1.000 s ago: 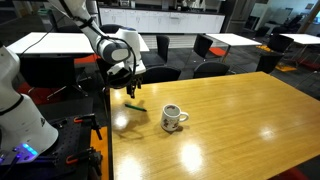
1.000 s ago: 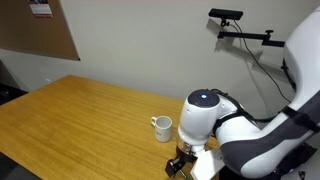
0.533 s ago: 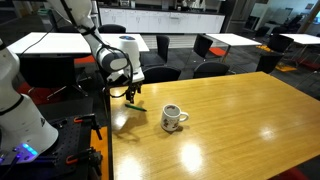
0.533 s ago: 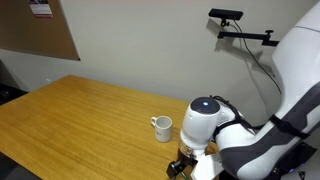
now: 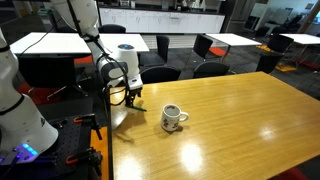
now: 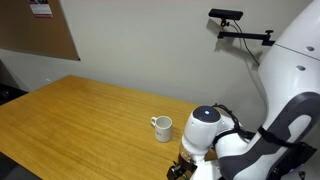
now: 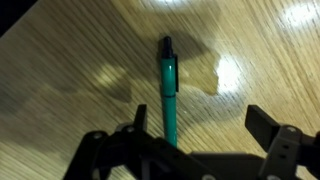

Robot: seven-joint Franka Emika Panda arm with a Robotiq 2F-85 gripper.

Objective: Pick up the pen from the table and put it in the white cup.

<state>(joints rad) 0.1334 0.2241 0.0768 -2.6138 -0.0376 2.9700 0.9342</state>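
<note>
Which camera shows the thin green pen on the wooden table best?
The wrist view: the thin green pen lies close up on the glossy wooden table, between the open fingers. In the second exterior view I cannot make it out beneath the robot arm.

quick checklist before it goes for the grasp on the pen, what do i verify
1. Gripper open: ok, the jaws stand wide apart in the wrist view.
2. Pen free: ok, it lies flat on the table with nothing touching it.
3. Pen centred between the fingers: not ok, it lies close to one finger and far from the other.
4. Fingertip height above the table: a few centimetres.
5. White cup ready: ok, it stands upright with its mouth open, apart from the gripper.
</note>
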